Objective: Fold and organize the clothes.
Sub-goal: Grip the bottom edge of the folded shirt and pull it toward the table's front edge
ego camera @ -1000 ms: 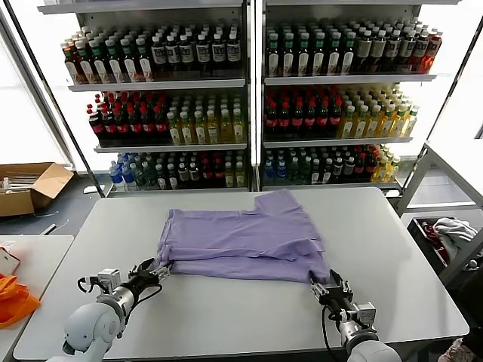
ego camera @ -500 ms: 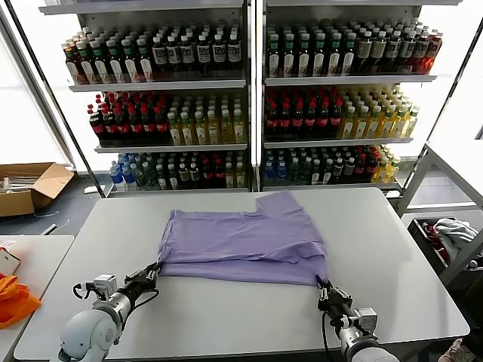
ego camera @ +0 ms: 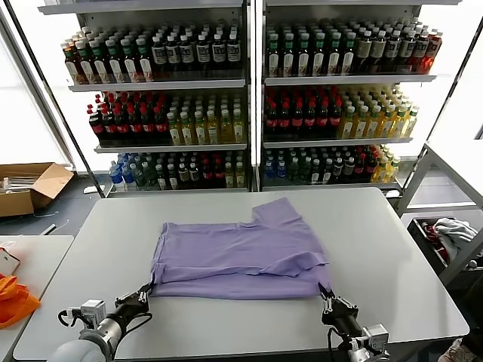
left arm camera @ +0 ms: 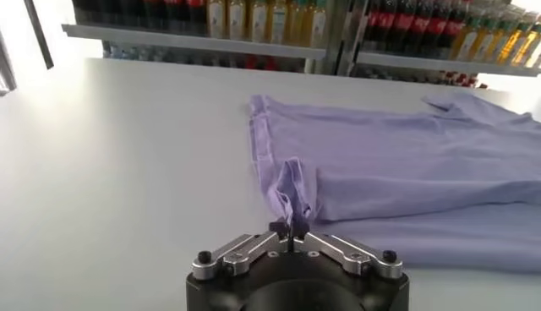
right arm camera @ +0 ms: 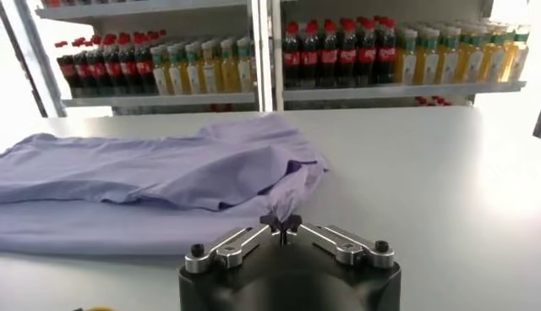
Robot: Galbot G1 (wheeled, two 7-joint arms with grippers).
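Observation:
A lavender T-shirt (ego camera: 238, 256) lies folded on the white table (ego camera: 226, 324), plain side up, one sleeve toward the far right. My left gripper (ego camera: 145, 292) is shut on the shirt's near left corner, which shows pinched in the left wrist view (left arm camera: 290, 226). My right gripper (ego camera: 327, 296) is shut on the near right corner, which the right wrist view (right arm camera: 281, 223) shows bunched between the fingers. The shirt (left arm camera: 397, 169) spreads away from both grippers and lies in the left part of the right wrist view (right arm camera: 152, 182). Both grippers sit low near the table's front edge.
Shelves of drink bottles (ego camera: 249, 98) stand behind the table. A cardboard box (ego camera: 30, 185) lies on the floor at left. An orange bag (ego camera: 15, 298) rests on a side table at left. A bin with cloth (ego camera: 449, 234) stands at right.
Both grippers have moved back toward the table's front edge, pulling the shirt's near edge with them. The shirt has slid nearer and its far part has shifted.

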